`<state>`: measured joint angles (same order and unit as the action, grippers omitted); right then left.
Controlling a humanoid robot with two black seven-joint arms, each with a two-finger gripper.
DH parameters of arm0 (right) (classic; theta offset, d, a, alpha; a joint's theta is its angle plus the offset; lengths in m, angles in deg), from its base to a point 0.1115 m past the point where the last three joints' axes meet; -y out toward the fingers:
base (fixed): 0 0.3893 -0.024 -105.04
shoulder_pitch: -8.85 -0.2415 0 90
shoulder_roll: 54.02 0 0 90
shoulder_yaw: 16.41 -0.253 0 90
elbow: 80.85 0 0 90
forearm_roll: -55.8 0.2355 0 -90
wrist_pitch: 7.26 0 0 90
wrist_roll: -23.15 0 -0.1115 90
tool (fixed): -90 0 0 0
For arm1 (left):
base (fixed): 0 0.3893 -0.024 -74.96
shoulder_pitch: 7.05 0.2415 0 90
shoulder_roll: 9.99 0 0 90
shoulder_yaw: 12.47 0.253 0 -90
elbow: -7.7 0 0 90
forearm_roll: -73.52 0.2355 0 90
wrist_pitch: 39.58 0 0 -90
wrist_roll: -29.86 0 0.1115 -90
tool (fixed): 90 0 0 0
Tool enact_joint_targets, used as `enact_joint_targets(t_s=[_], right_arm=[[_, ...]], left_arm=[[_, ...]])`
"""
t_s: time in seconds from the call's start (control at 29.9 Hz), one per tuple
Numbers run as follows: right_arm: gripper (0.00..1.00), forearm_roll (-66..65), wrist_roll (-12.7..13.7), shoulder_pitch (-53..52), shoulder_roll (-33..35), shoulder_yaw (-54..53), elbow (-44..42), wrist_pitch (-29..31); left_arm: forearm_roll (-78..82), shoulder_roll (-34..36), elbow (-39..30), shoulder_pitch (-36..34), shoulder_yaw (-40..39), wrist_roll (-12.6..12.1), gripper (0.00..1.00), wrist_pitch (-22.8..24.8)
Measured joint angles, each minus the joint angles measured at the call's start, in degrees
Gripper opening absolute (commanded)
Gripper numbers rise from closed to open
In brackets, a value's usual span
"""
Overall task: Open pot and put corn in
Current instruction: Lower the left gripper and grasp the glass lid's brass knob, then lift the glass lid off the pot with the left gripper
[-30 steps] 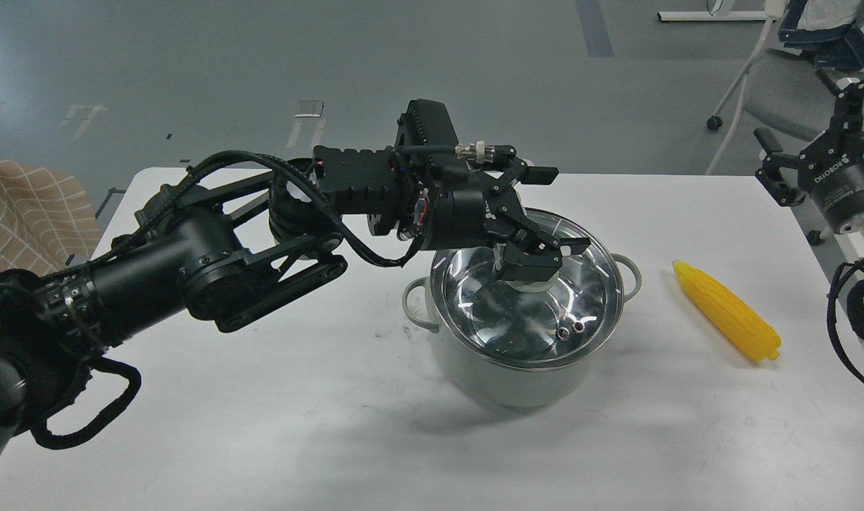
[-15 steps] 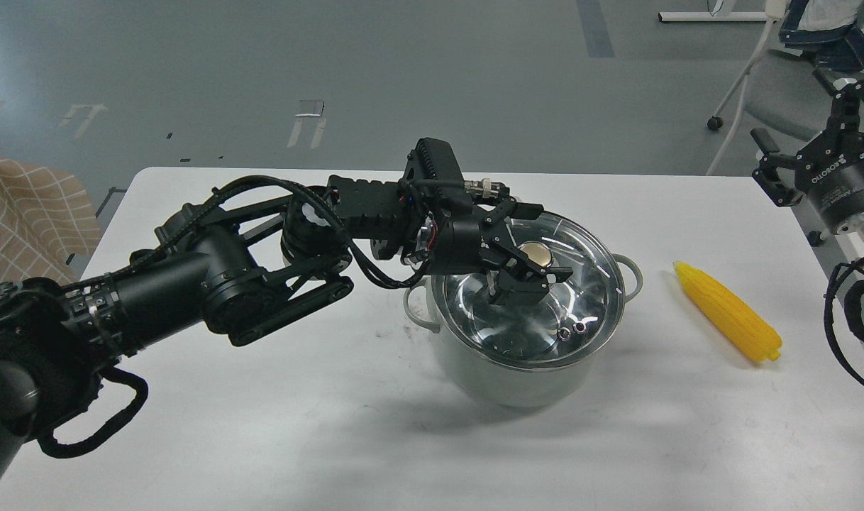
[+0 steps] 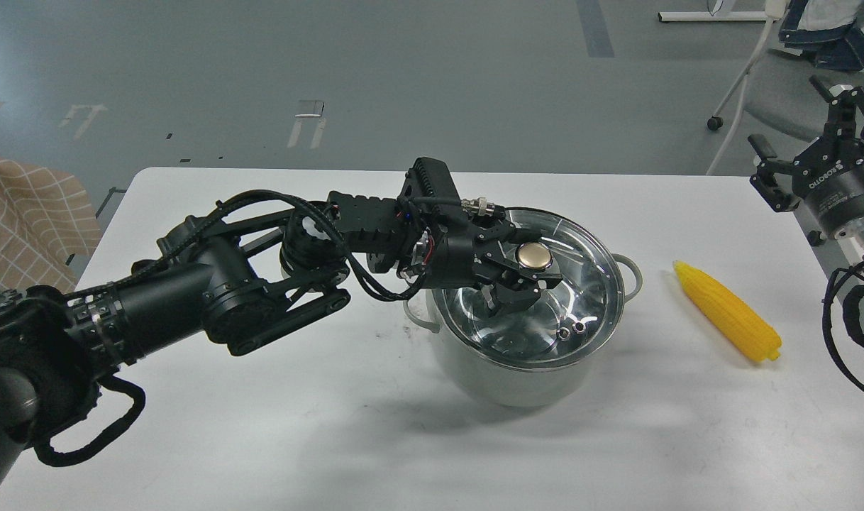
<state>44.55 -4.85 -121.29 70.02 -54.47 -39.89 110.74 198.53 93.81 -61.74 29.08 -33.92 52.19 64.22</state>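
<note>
1. Pot (image 3: 517,369) mid-table (image 3: 262,426), glass lid (image 3: 588,284) on it.
2. Left gripper (image 3: 528,273) on the lid, fingers set round the brass knob (image 3: 533,255); can't tell if they clamp it.
3. Corn (image 3: 728,312) lies flat right of pot, apart.
4. Right gripper (image 3: 808,135) far right off the table edge, fingers spread, empty.

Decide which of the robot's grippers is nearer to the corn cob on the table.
Right. The right gripper hangs up beyond the table's far right edge, behind the corn. The left gripper is over the lidded pot, farther left.
</note>
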Motion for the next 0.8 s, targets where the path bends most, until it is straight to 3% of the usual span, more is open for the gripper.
enact_joint_targets(t_s=[0.03,0.17,0.23,0.6,0.8], right_arm=[[1.00,0.00,0.00,0.03,0.00,0.00,0.00,0.00],[1.00,-0.06,0.00,0.08,-0.10,0.00,0.02,0.00],[1.00,-0.08,0.00,0.18,-0.14,0.00,0.02,0.00],[1.00,-0.09,0.00,0.70,-0.29,-0.41,0.05,0.00],[1.00,-0.08,0.00,0.85,-0.21,-1.18,0.18,0.00]], left_arm=[[0.00,0.00,0.13,0.00,0.00,0.00,0.36,0.00],[-0.01,-0.08,0.47,0.03,0.00,-0.08,0.27,-0.04],[-0.01,-0.09,0.52,-0.04,-0.01,-0.08,0.11,-0.05],[-0.02,0.00,-2.88,-5.93,-0.59,0.18,0.11,0.76],[-0.01,9.43,-7.93,-10.52,-0.74,1.21,0.11,1.08]])
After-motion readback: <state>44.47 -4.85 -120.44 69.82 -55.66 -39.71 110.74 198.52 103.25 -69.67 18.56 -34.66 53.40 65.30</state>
